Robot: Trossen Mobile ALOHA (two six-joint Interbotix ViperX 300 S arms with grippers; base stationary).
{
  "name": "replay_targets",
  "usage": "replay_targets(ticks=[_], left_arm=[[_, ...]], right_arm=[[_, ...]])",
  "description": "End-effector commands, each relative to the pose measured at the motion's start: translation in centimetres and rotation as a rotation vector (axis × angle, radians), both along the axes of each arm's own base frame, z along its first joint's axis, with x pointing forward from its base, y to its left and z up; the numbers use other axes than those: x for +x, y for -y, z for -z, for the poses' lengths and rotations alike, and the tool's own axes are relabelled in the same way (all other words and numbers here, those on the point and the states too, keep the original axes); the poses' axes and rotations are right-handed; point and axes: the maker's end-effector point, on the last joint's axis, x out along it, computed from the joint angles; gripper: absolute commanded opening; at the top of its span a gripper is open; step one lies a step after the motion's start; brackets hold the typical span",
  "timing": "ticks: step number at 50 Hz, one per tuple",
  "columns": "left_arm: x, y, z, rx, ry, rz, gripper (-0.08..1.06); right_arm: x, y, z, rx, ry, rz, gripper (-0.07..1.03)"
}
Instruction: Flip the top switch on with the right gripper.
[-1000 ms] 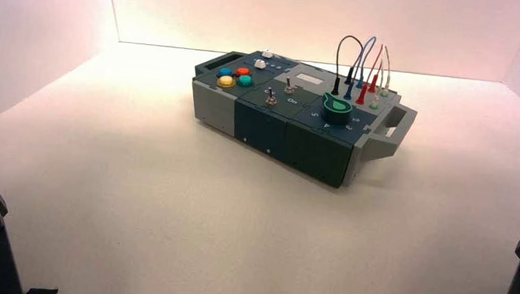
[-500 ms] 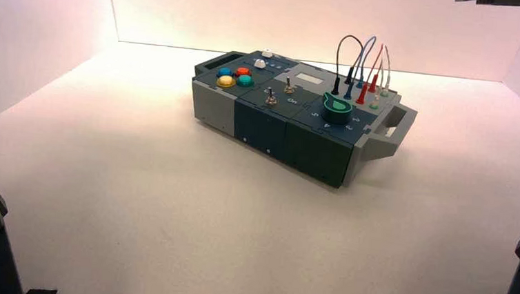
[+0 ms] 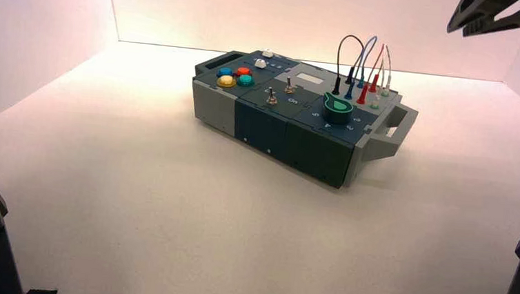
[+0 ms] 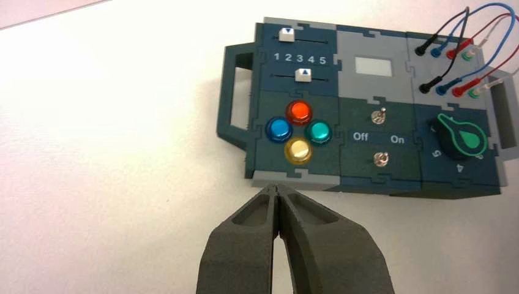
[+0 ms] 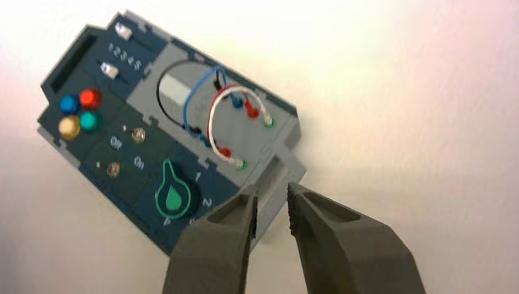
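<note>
We're at the approach step here, by our reckoning; nothing is touching the top switch, the tiny silvery metal toggle lever (image 3: 290,87) on the dark-blue panel. Using the round black knob with the green pointer (image 3: 337,109) as our landmark, that switch sits to its left and a bit farther back; its twin toggle (image 3: 272,98) is left of the knob too, closer to the box's front face.

Our right gripper, the black skeletal claw with tapering fingers (image 5: 272,191), is up beyond the knob and off to its right, well apart from it; its jaws are parted with nothing between them, and the switch is outside that gap, past the knob from where the claw is. The left gripper (image 4: 275,188) is in motion, back and left of the knob, jaws pressed together on nothing.

Next we'd swing the right claw left past the knob, narrow the jaws, drop beside the lever and nudge it towards the "On" lettering (image 4: 397,140); we'd mind the wires (image 3: 367,58) behind the knob, they could snag.
</note>
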Motion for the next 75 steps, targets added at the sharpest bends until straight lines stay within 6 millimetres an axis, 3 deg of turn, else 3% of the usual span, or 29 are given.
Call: replay_targets(ticks=[1,13,21,36,43,61,75], left_arm=[[1.8,0.7,-1.8,0.000,0.028,0.025,-0.03],[2.9,2.5,-1.1,0.059,-0.043,0.185,-0.03],[3.6,4.0,0.3,0.076,-0.102,0.247,-0.03],[4.0,7.0,3.3,0.117,-0.138,0.367,-0.03],[4.8,7.9,4.6,0.121,-0.162,0.381,-0.03],[6.0,8.9,4.8,0.121,-0.164,0.395,-0.03],[6.1,10.9,5.3,0.125,-0.183,0.445,-0.03]], right_arm=[[0.7,-0.4,-0.7,0.027,-0.012,0.008,0.24],[0.9,-0.9,1.0,0.068,-0.092,0.024,0.14],[1.0,-0.9,2.4,0.057,-0.143,0.018,-0.03],[0.9,-1.0,5.0,0.043,-0.237,0.015,-0.02],[1.9,-0.9,6.3,0.032,-0.261,0.018,-0.02],[4.2,-0.9,8.9,0.006,-0.311,0.005,-0.02],[5.3,-1.1,10.7,-0.011,-0.340,-0.008,-0.02]])
